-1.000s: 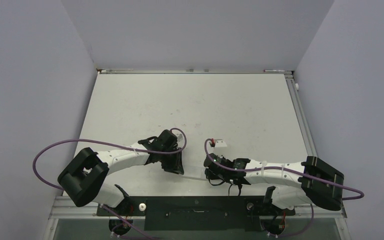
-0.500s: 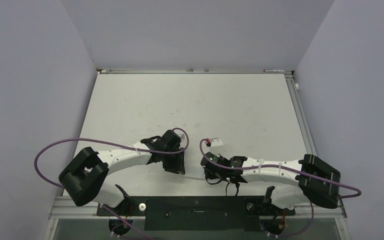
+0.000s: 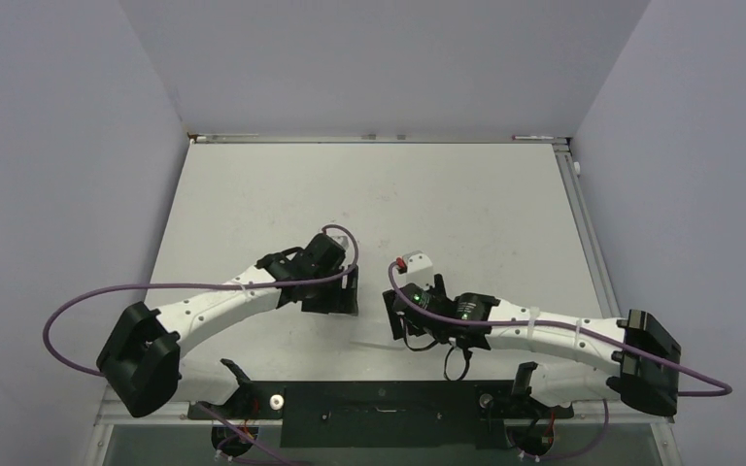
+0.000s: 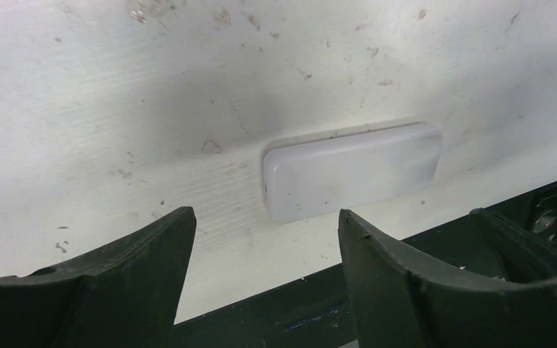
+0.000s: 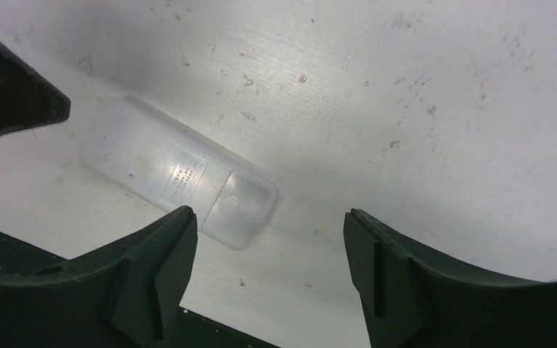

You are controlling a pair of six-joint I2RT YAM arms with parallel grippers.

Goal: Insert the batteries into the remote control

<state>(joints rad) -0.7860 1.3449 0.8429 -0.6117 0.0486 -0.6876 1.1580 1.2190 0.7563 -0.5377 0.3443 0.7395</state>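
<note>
The remote control [image 4: 352, 170] lies flat on the white table with its plain white back up, close to the front edge. In the right wrist view the remote control [image 5: 178, 172] shows a small label and a closed cover. My left gripper [image 4: 266, 214] hangs open above it, touching nothing. On the other side my right gripper [image 5: 268, 212] is open as well, just off the remote's end. In the top view the left gripper [image 3: 335, 299] and right gripper [image 3: 395, 318] face each other, with the remote [image 3: 369, 341] faint between them. The batteries are out of view.
A black rail [image 4: 275, 304] runs along the table's near edge, right below the remote. Purple cables [image 3: 87, 301] loop out from both arms. The white tabletop [image 3: 379, 204] stretches back to the rear wall.
Both grippers have opened and let go of the remote, which now lies on the table. Both wrists have drawn back from the front edge.
</note>
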